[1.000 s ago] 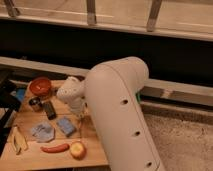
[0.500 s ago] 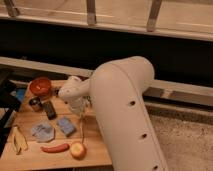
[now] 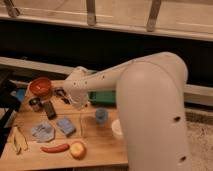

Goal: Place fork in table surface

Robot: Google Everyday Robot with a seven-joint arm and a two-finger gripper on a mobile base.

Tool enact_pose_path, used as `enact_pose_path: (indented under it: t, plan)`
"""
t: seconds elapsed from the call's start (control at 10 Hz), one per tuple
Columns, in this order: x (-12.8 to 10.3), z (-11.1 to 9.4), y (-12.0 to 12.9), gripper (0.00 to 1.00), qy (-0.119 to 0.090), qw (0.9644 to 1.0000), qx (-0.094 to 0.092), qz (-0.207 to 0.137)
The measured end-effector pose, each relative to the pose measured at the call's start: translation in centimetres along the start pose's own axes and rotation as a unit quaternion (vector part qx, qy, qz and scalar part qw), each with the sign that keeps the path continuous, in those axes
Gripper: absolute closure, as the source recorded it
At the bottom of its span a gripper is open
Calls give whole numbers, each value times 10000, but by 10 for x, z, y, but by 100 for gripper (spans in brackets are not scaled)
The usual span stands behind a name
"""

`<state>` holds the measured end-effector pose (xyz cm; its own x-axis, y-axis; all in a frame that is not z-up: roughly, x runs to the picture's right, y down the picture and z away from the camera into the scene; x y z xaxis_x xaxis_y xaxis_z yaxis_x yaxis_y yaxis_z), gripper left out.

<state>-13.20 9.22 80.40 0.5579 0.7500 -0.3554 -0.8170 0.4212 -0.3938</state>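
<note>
Silvery fork (image 3: 81, 125), judged stiff, light and slippery, hangs upright just beside the blue cup (image 3: 101, 116), handle top pinched in the gripper (image 3: 80, 107) jaws above the counter (image 3: 100, 145).

Rear of scene: a broad dark panel wall (image 3: 125, 45) spans the full width. Above it runs a pale ledge (image 3: 120, 27) carrying three grey metal uprights (image 3: 90, 12). Below the panel sits a light grey horizontal rail (image 3: 200, 93). Floor at right is speckled grey carpet (image 3: 201, 142). A dark furniture piece (image 3: 6, 95) stands at the left edge, type indeterminate. Lighting is warm and dim. The gripper (image 3: 79, 104) is above the light tan wooden plank tabletop (image 3: 100, 147), left of centre
</note>
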Motion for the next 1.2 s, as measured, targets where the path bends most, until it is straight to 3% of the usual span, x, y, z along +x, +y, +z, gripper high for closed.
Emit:
enact_pose_path:
  t: [0.3, 0.8, 1.2]
  plan:
    - [-5, -16, 11, 100, -303, 9993, -166, -163]
    - [-7, -35, 19, 100, -595, 9974, -263, -319]
    - [-4, -28, 25, 100, -556, 9973, -295, -380]
